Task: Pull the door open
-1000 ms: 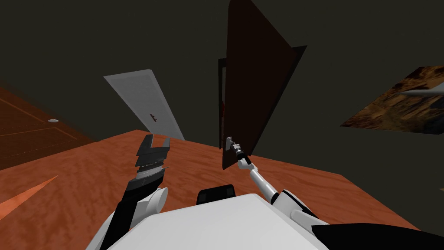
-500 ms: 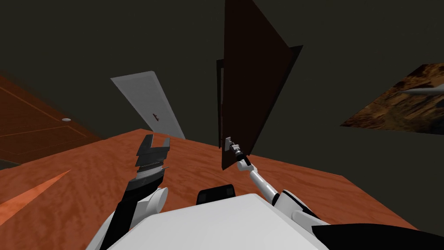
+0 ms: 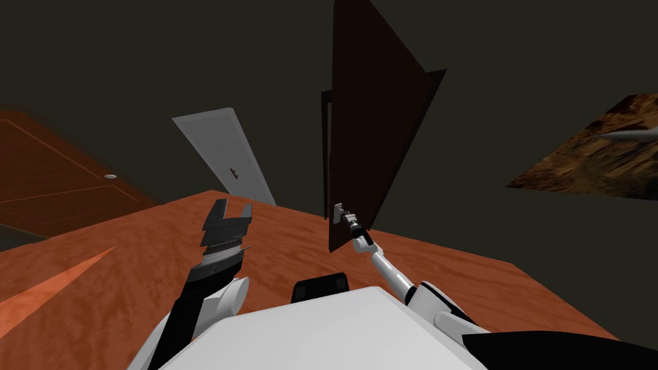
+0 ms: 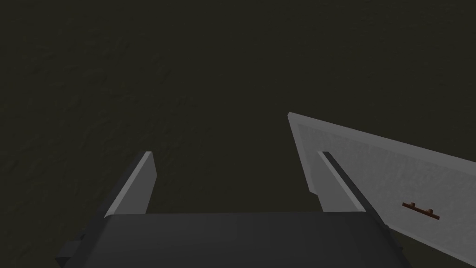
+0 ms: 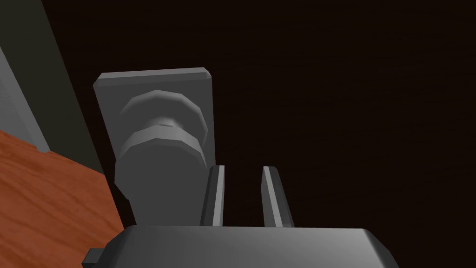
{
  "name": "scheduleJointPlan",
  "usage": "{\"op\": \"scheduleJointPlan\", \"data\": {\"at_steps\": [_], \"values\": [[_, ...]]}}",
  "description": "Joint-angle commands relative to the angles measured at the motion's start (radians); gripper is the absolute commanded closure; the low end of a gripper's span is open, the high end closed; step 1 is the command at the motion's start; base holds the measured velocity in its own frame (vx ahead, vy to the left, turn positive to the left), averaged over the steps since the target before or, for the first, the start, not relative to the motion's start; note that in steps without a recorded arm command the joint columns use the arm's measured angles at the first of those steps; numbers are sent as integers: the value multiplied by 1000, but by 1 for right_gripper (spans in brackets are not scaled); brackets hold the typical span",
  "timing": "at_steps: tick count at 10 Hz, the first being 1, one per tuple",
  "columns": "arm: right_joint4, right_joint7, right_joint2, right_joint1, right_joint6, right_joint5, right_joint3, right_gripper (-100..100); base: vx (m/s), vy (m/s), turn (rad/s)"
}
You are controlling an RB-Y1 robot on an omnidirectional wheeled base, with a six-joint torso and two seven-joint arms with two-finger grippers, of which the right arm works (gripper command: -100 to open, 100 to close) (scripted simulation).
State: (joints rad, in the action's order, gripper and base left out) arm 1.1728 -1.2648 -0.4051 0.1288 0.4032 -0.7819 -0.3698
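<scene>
While closed beside the grey door knob point(image 5: 160, 135), the right end effector point(image 5: 244, 168) grips nothing. The left end effector point(image 4: 234, 153) is open

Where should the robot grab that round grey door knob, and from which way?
Grab the round head of the knob, one finger on each side, coming straight at the face of the dark door. The knob sticks out from its grey plate on a thinner neck, so fingers can close around it. Right now the right end effector sits beside the knob, fingers close together with nothing between.
</scene>
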Motion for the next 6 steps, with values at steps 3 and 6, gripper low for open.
{"op": "scheduleJointPlan", "data": {"at_steps": [3,6], "values": [[-9,-7,-7,1,-3,-8,11,100,47,39,3],[-9,-7,-7,1,-3,-8,11,100,-18,-1,11]]}}
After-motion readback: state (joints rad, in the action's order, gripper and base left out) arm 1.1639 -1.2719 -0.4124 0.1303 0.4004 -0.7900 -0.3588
